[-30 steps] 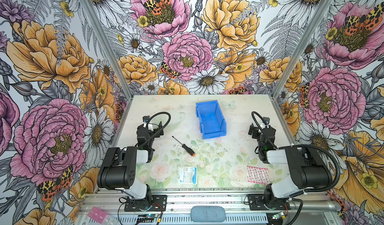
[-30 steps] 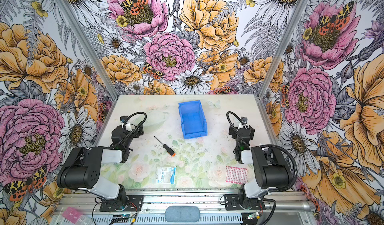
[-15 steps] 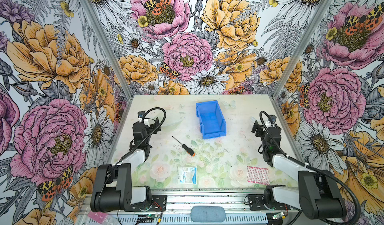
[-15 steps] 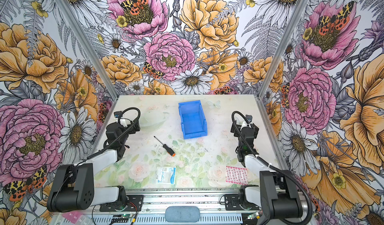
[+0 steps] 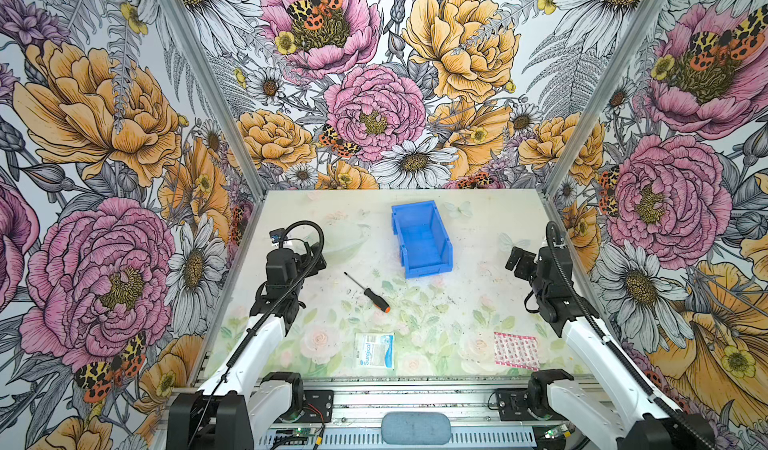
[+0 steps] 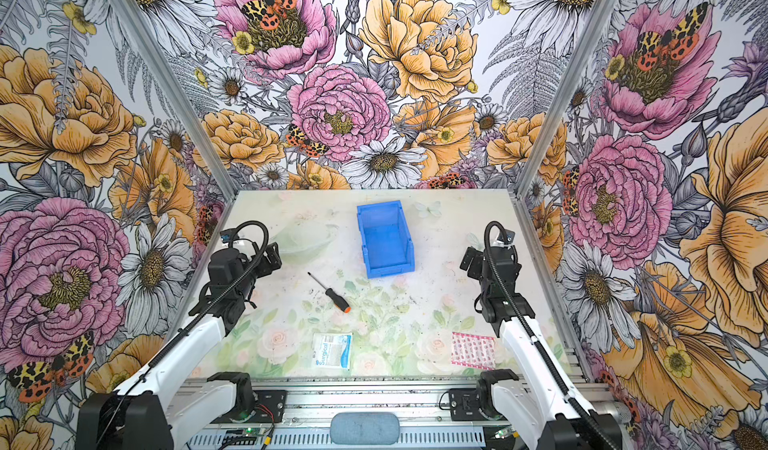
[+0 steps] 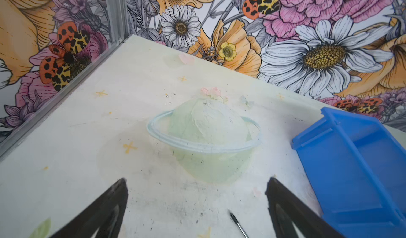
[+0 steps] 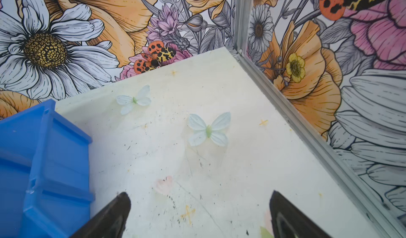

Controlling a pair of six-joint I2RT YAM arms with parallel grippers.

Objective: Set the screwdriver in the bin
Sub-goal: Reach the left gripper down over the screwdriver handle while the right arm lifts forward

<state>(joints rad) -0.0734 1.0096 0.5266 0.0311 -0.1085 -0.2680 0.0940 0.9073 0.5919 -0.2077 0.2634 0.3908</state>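
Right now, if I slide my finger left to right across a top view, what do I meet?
Left gripper → screwdriver → bin → right gripper. The white packet and pink packet overlap those, so they are skipped.

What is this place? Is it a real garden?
Not a garden; probably a robot practice booth. The flowers are printed on wall panels, the left arm and right arm are mounted on a metal rail, and a screwdriver and bin sit on the table.

Bare table (image 5: 478, 236) surrounds the screwdriver (image 5: 368, 292). The bin (image 5: 420, 236) stands near it toward the far edge; a white packet (image 5: 375, 350) and a pink packet (image 5: 515, 350) lie by the front edge.
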